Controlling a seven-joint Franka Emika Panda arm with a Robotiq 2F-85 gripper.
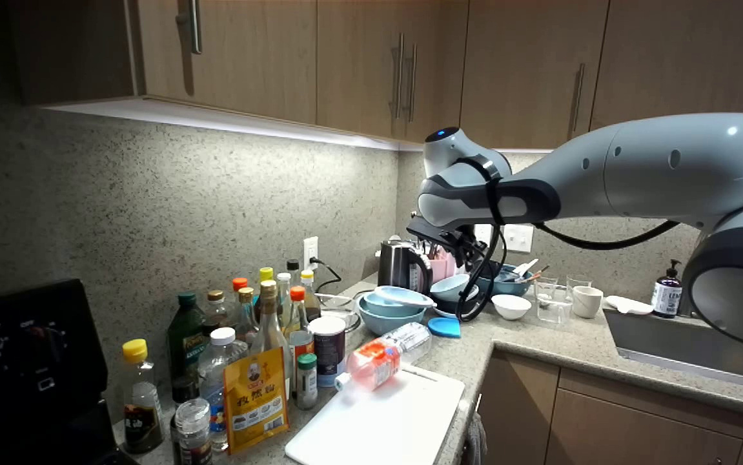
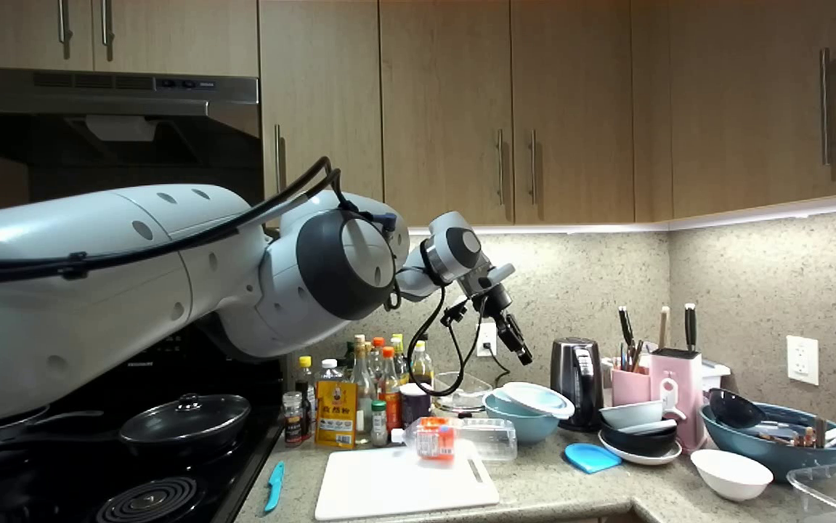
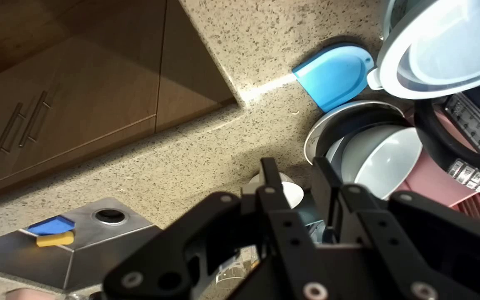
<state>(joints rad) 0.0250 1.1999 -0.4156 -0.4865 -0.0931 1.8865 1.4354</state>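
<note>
Your gripper [image 3: 294, 166] hangs spread and empty above the counter [image 3: 206, 166], stacked bowls [image 3: 394, 158] lower down toward the back corner, flat blue piece [image 3: 335, 77] by the front inside corner; apparently nothing picked up yet.

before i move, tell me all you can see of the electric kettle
The electric kettle stands upright on the counter beside a pink utensil cup, dark, glossy and metallic-looking, its lid apparently shut. The wrist view shows a black handle with pale labels and a marked strip. The hand does not touch it.
</note>
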